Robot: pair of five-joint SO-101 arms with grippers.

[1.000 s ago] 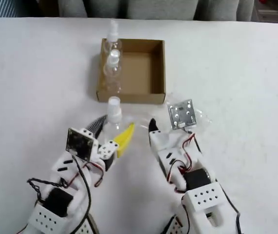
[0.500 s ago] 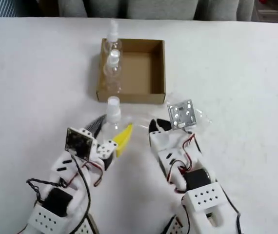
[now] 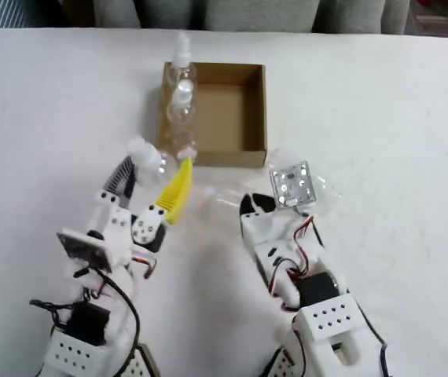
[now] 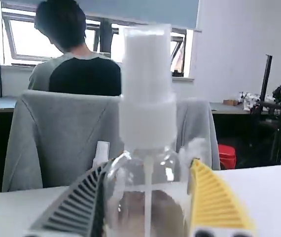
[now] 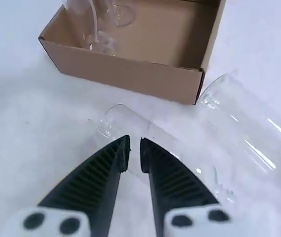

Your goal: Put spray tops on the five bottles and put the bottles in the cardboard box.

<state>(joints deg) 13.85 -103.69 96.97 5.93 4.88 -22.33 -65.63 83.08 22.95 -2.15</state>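
Here, a capped bottle [image 4: 148, 123] is clamped in the left hand [image 3: 159, 163], just beside the cardboard box [image 3: 208, 155] at its front corner. Two bottles [image 3: 181, 106] sit inside the box. The right hand [image 5: 133, 148], fingers narrowly parted and holding nothing, hangs over an uncapped bottle [image 5: 125, 121] lying on the counter [image 3: 381, 102].

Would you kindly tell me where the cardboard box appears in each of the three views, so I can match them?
High view: the cardboard box sits top centre.
Left wrist view: probably the brown patch seen through the held bottle, low centre.
Right wrist view: across the top, its front wall nearest.
Shared landmark: clear bottles standing inside the box.
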